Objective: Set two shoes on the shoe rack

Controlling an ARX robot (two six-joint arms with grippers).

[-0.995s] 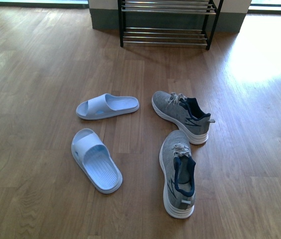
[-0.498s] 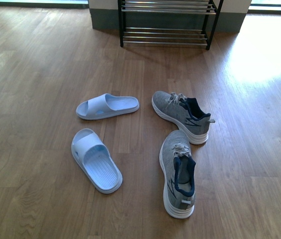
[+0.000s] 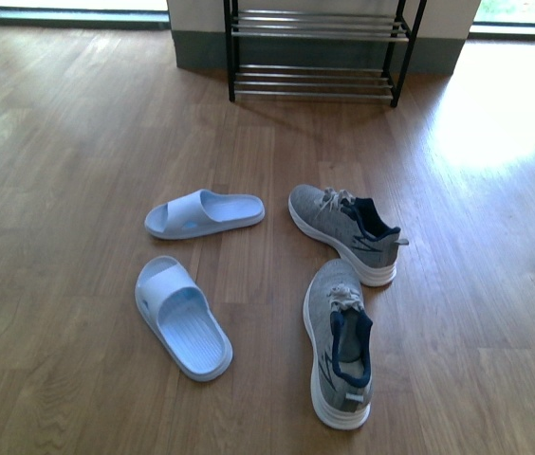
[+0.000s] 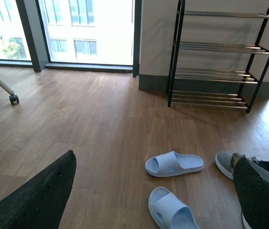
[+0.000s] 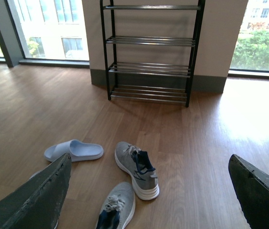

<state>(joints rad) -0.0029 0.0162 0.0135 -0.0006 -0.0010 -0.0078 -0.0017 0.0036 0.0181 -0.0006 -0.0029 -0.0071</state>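
**Q:** Where did the shoe rack (image 3: 311, 83) stand?

**A:** Against the wall at the far side of the wooden floor (image 3: 78, 171), well apart from all the footwear. Both wrist views showed its black frame and chrome bars in tiers (image 4: 211, 74) (image 5: 149, 67).

**Q:** How was the footwear laid out?

**A:** Two grey sneakers lay to the right. The far sneaker (image 3: 343, 230) sat at an angle, its heel just beside the toe of the near sneaker (image 3: 339, 346), which pointed toward the rack. Whether they touched could not be told. Two pale blue slippers lay to the left: the far slipper (image 3: 206, 212) lay crosswise, and the near slipper (image 3: 182, 318) lay at a slant. All four rested on their soles on the floor.

**Q:** And the grippers?

**A:** Neither arm appeared in the front view. In its wrist view, the left gripper (image 4: 154, 160) had its dark fingers (image 4: 34, 200) spread wide, holding nothing. The right gripper (image 5: 150, 160) was likewise spread wide and empty, with its fingers (image 5: 258, 191) at the picture's edges.
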